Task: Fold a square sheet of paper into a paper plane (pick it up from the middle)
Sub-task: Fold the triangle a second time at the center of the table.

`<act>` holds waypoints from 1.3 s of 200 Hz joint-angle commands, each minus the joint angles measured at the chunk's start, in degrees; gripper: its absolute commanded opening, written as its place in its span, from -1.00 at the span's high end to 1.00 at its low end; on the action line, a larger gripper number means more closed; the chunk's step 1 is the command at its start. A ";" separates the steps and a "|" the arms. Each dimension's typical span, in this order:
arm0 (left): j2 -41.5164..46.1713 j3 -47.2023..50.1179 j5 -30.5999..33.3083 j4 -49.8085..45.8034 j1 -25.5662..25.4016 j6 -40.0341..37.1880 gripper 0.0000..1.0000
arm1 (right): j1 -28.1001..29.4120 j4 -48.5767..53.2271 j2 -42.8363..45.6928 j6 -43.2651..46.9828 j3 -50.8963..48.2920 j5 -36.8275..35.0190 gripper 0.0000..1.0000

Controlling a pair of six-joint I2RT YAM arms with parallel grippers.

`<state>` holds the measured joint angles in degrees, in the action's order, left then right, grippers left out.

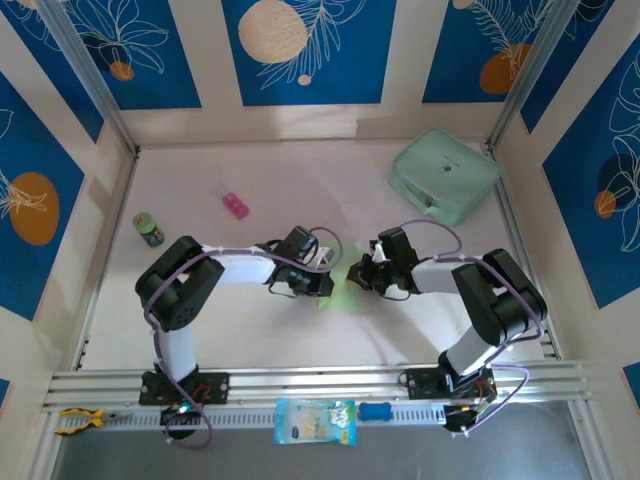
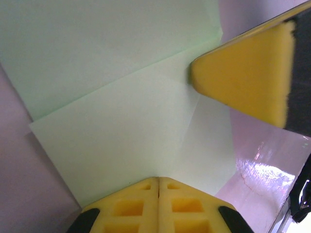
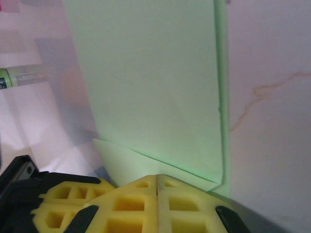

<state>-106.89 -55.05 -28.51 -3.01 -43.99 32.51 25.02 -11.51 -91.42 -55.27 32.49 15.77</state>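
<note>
The pale-green sheet of paper (image 1: 336, 296) lies partly folded on the table between my two arms. In the left wrist view the paper (image 2: 112, 121) shows a diagonal crease and an overlapping layer. My left gripper (image 2: 159, 180) is shut, its yellow tips resting on the paper's near edge; no paper shows between them. My right gripper (image 3: 158, 177) is also shut, with its tips down on a folded flap of the paper (image 3: 150, 82). The right gripper's yellow finger (image 2: 243, 77) presses the paper just beyond the left one. In the top view both grippers (image 1: 325, 282) (image 1: 360, 277) meet over the sheet.
A thick mint-green zip case (image 1: 444, 175) sits at the back right. A pink item (image 1: 235, 205) and a small green bottle (image 1: 149, 229) stand at the left. A blue packet (image 1: 314, 420) and yellow pliers (image 1: 78, 420) lie by the front rail.
</note>
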 commanded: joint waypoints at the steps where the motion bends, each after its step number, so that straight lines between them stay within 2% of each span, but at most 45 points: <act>1: -1.30 3.33 1.52 -2.14 -0.05 -0.19 1.00 | 1.23 1.63 2.18 1.83 1.98 2.60 1.00; 22: -1.13 3.46 1.88 -2.17 -0.07 0.01 1.00 | 3.82 1.84 1.85 1.41 1.97 2.10 1.00; 37: -0.94 3.36 1.96 -2.07 -0.11 0.09 1.00 | 4.77 4.90 1.59 0.32 1.36 -2.17 1.00; 47: -0.78 3.41 1.90 -1.85 -0.10 0.25 1.00 | 4.65 3.30 1.27 -0.22 -0.24 -2.93 1.00; 70: -1.75 3.25 1.35 -1.50 -0.05 0.65 1.00 | 2.58 -0.16 -1.03 -0.25 -1.97 -1.47 1.00; 121: -2.03 4.67 0.75 0.32 -0.09 2.07 1.00 | -4.74 1.13 -0.52 1.71 -0.74 -3.62 1.00; 148: -1.59 5.56 0.85 1.60 -0.11 3.39 1.00 | -8.15 1.46 -0.47 2.60 -0.62 -2.50 1.00; 198: 1.58 7.16 1.97 5.28 -1.21 8.23 1.00 | -8.25 2.87 9.40 3.12 -4.29 -2.25 1.00; 221: 4.61 6.85 2.41 6.60 -2.47 10.89 1.00 | -7.76 9.91 13.11 5.17 -4.23 -2.14 0.98; 260: 9.68 1.54 6.70 -1.37 -2.01 7.33 0.71 | -7.28 15.44 20.19 4.85 -7.08 0.14 0.87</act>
<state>-101.19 -49.43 -25.34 1.85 -46.22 41.47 16.99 -2.55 -75.24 -51.07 27.68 13.78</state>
